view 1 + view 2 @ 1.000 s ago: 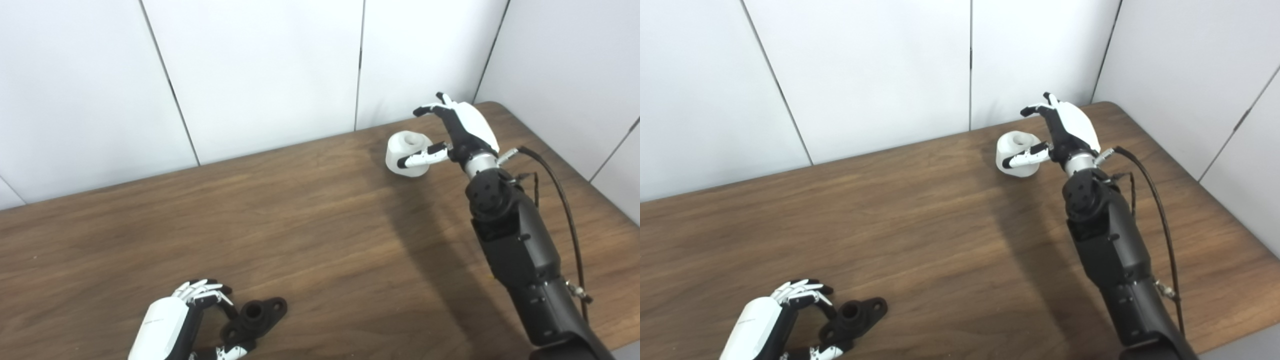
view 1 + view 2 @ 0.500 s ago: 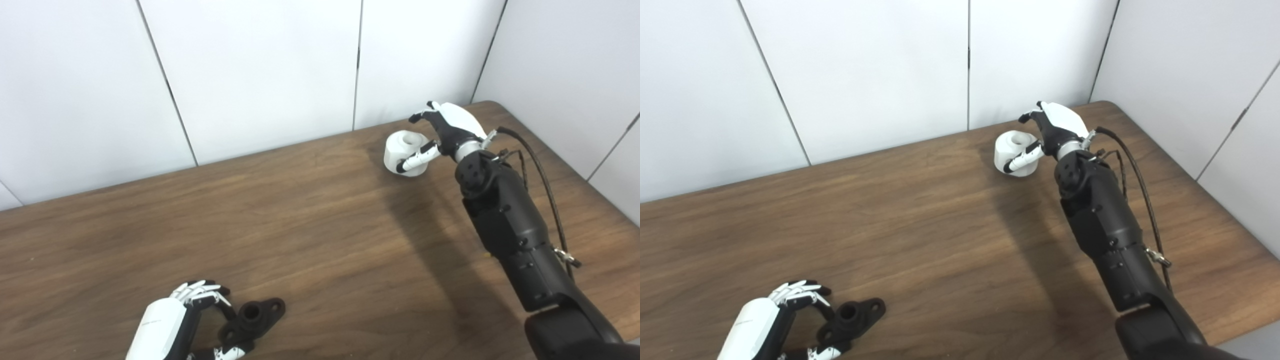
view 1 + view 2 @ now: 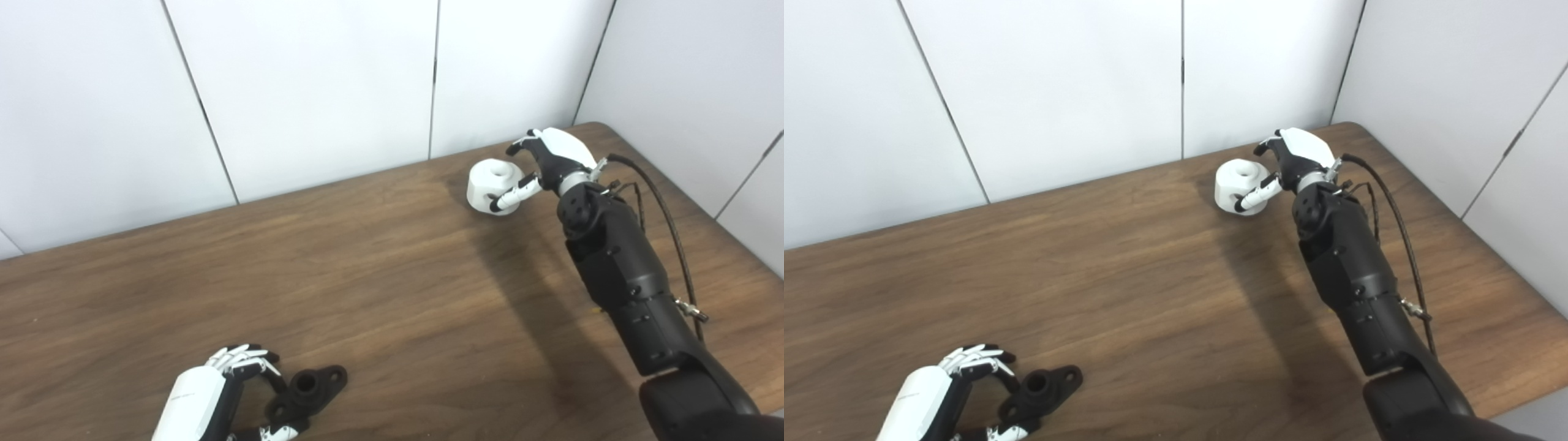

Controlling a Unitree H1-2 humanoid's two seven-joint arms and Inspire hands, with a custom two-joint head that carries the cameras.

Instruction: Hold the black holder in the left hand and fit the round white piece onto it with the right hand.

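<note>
The black holder (image 3: pixel 309 387) lies flat on the wooden table (image 3: pixel 380 294) at the near left. My left hand (image 3: pixel 211 395) is curled round its left end, fingers over the top and thumb under the near flange. The round white piece (image 3: pixel 492 185) stands on the table at the far right. My right hand (image 3: pixel 548 160) is cupped round it from the right, thumb lying across its front side and fingertips just behind its back rim. The fingers are still spread. The piece also shows in the right eye view (image 3: pixel 1237 184), as does the holder (image 3: pixel 1041 387).
White wall panels (image 3: pixel 306 92) stand close behind the table's far edge and along its right side. A black cable (image 3: pixel 664 208) loops beside my right forearm. The table's rounded far right corner (image 3: pixel 603 128) is just behind my right hand.
My right hand has come down and closed in round the white piece, its thumb now against the front. The left hand and the holder have not moved. The camera has shifted slightly.
</note>
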